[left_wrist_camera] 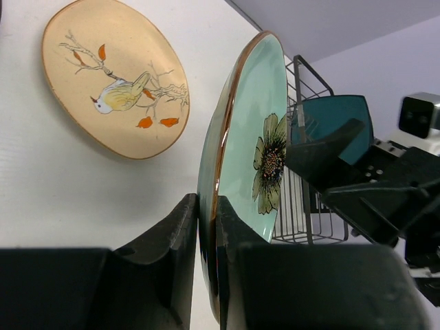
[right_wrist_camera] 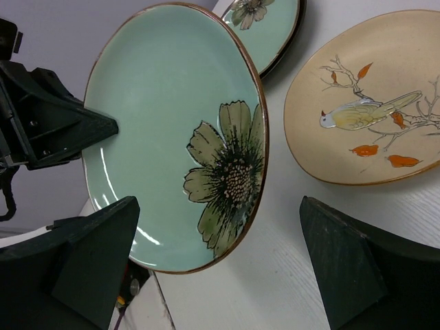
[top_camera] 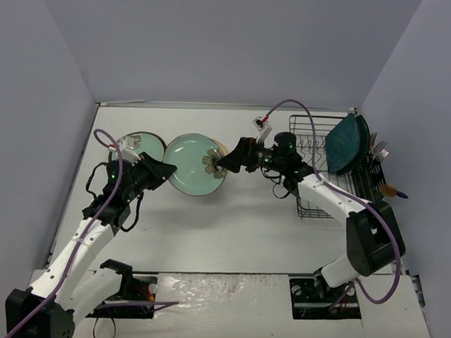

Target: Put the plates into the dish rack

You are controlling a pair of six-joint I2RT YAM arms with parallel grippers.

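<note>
the left gripper (left_wrist_camera: 206,210) has its jaws clamped on the mint-green plate's (left_wrist_camera: 247,137) rim, clearest in its own wrist view. the right gripper (right_wrist_camera: 220,230), jaws wide apart, sits just beside the flowered edge. the top view shows teal plates (top_camera: 349,140) standing in the dish rack (top_camera: 317,205).

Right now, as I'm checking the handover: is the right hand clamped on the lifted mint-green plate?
No, the right hand is wide open, its fingers far apart before the lifted mint-green plate.
</note>
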